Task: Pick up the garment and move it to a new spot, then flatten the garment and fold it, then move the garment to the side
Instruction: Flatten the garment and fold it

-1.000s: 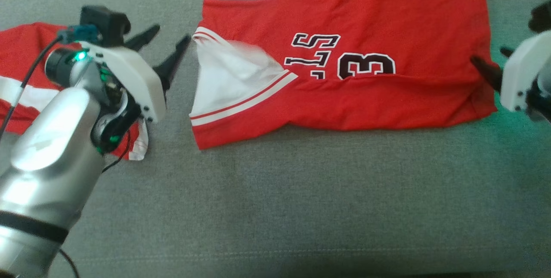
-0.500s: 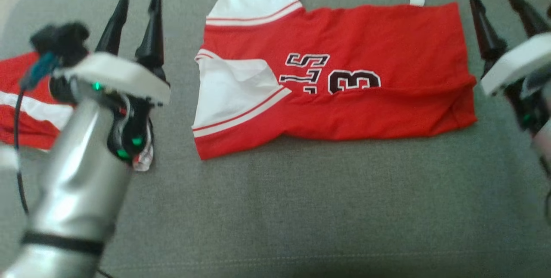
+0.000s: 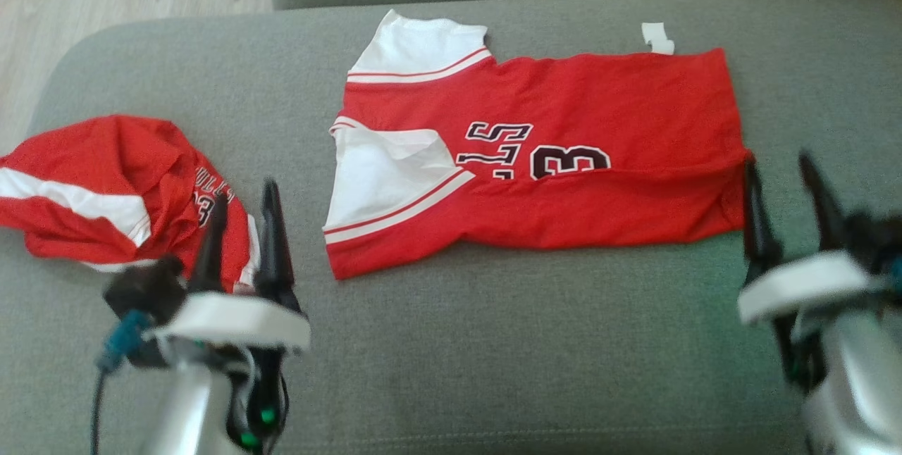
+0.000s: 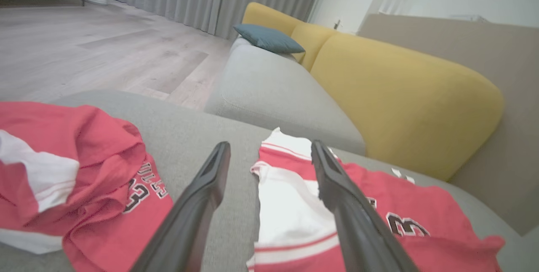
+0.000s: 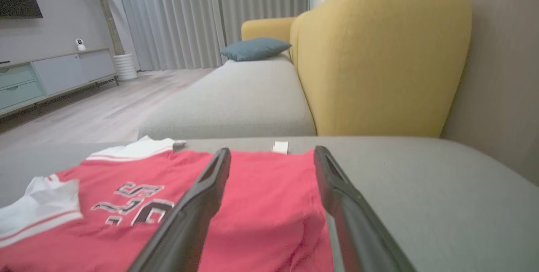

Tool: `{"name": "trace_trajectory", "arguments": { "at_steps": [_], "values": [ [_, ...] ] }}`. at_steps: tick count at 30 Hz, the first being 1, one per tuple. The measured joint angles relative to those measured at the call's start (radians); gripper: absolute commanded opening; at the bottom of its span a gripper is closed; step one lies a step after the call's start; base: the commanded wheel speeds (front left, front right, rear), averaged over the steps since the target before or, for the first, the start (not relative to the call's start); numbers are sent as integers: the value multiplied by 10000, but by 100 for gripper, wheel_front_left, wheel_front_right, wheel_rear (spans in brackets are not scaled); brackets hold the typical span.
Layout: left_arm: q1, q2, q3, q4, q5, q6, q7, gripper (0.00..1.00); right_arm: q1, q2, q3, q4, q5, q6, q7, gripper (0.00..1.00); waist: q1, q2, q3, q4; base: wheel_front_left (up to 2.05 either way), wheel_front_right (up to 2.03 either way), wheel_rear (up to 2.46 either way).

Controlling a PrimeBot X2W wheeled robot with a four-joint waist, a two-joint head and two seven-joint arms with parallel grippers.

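Left gripper (image 3: 244, 196): jaws released, the two dark fingers spread with nothing between them; it sits at 8 o'clock in the head view, fingers pointing to 12.
Right gripper (image 3: 776, 160): jaws released too, holding nothing; it sits at 4 o'clock, its inner fingertip right by the garment's hem corner, and contact cannot be told.
Garment (image 3: 599, 103): red jersey with white sleeves and black-and-white numerals, lying flat at the centre of the seat. The sleeves are toward 9 o'clock and the hem toward 3. Its 6 o'clock edge is folded up over the lower part of the numerals.
White tag (image 3: 657, 38): at the garment's 1 o'clock edge.
Second jersey (image 3: 106, 180): crumpled, apart from the garment at its 9 o'clock, just beyond the left fingers.
Sofa seat (image 3: 493, 342): grey, carrying both jerseys.
Yellow backrest (image 4: 400, 95): behind the seat.
Blue cushion (image 4: 267, 38): on the far sofa section.
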Motion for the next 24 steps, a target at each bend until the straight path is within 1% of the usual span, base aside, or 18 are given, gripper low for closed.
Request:
{"name": "trace_trajectory", "arguments": {
  "at_steps": [3,8,14,15,16,17,20,21,24],
  "values": [
    [522,-25,-56,127,516,-173,2,100,960,523,-445,-339,-625,0,0,100,0,0,-109,-83,0,0,0],
    [658,-36,-174,541,531,-176,2,100,1161,982,-566,-779,-1106,0,0,100,0,0,-131,-279,0,0,0],
    [242,-46,-454,1680,750,-151,2,100,1123,1003,-642,-934,-1172,0,0,100,0,0,113,-464,0,0,0],
    [52,-44,-481,1998,750,-150,2,100,1100,1003,-639,-965,-1172,0,0,100,0,0,181,-495,0,0,0],
    [-322,-46,-581,2752,721,-75,13,100,1013,1003,-619,-1005,-1172,0,0,100,0,0,315,-558,0,0,0],
    [-497,-46,-677,3110,723,-79,56,100,947,1001,-629,-1018,-1172,0,0,100,0,0,385,-591,0,0,0],
    [-971,-81,-790,4011,731,-92,265,100,834,1001,-625,-1064,-1160,0,2,100,0,0,587,-683,0,0,0],
    [-971,-81,-790,4011,731,-92,265,100,834,1001,-625,-1064,-1160,0,2,100,0,0,587,-683,0,0,0],
    [-1371,-77,-934,4730,744,-171,545,100,752,997,-545,-1072,-1066,0,2,100,0,0,753,-774,0,0,0]
  ]
}}
